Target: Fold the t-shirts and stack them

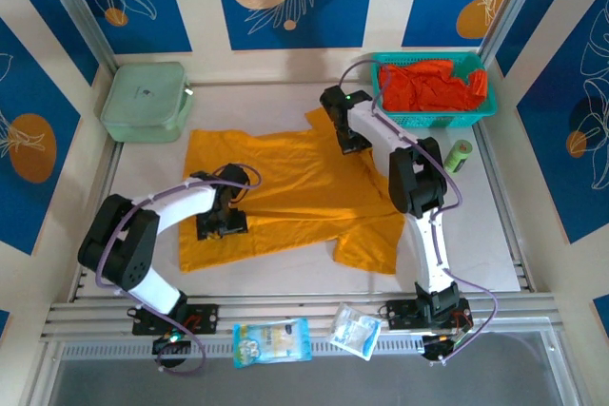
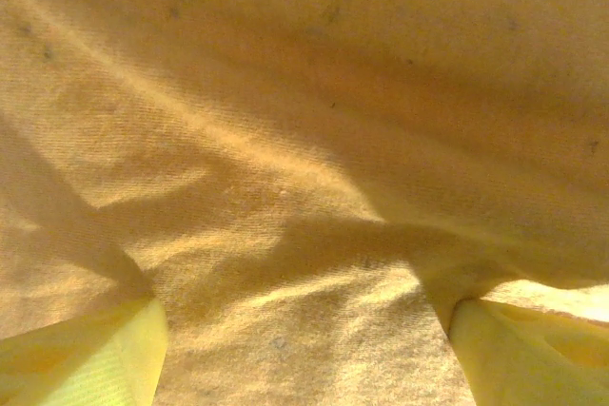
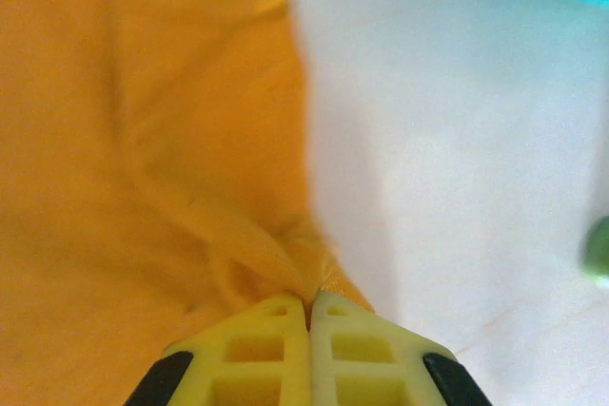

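At table (image 1: 476, 235) centre: mustard-yellow t-shirt (image 1: 285, 187), spread flat. Left hand (image 1: 221, 222), shirt's 8 o'clock, fingers wide apart over cloth. Right hand (image 1: 351, 145), 1 o'clock, pinched closed on shirt edge. Red-orange t-shirts (image 1: 428, 86) in basket (image 1: 433, 122).

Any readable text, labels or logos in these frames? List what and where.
Nothing here can be read.
On the blue and yellow packet at the near edge: there is print, too small to read.
On the clear packet beside it: blurred print, unreadable.
On the pale green box: a small mark on the lid, too small to read.
On the green cylinder: nothing legible.
On the mustard-yellow t-shirt: no print visible.
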Action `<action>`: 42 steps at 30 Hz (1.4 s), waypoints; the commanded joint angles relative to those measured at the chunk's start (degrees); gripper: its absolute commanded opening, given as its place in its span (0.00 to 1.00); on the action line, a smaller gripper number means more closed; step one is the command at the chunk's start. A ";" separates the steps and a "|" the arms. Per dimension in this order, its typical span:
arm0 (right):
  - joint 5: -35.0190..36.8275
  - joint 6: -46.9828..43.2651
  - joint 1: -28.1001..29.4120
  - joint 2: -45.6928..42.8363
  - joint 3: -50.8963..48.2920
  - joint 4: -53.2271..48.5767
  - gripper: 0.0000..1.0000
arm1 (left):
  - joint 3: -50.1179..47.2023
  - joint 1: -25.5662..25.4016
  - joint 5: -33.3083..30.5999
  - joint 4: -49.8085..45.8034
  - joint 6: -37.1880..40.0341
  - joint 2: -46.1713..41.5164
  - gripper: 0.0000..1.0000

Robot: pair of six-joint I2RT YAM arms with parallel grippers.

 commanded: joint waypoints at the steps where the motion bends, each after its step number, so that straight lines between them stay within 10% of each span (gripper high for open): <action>1: 12.31 -2.90 -2.55 3.74 3.49 0.02 0.00 | -3.80 -0.24 -1.37 -2.85 -0.67 2.13 0.79; 5: 23.64 -4.61 -4.90 8.90 8.19 2.47 0.02 | -3.02 -0.24 -1.88 -3.44 -0.19 2.39 0.79; 10: 23.36 -0.70 -5.05 11.29 13.16 -2.87 0.33 | -2.74 -0.24 -2.52 -3.80 -0.09 2.48 0.79; 17: 22.66 7.96 -2.23 4.47 7.26 -8.26 0.39 | -1.34 -0.24 -4.95 -5.81 0.33 2.38 0.79; 23: 14.79 20.08 -1.02 -7.90 -6.98 -12.78 0.38 | 6.36 0.19 -9.83 -8.79 1.81 1.51 0.82; 33: -22.13 25.27 -8.47 -32.15 -44.84 12.29 0.10 | 39.47 -0.07 -11.10 -17.01 12.87 12.94 0.89; 42: -30.17 30.03 -14.81 -30.98 -52.82 21.15 0.00 | 57.94 4.43 -8.91 -13.63 15.33 33.83 0.81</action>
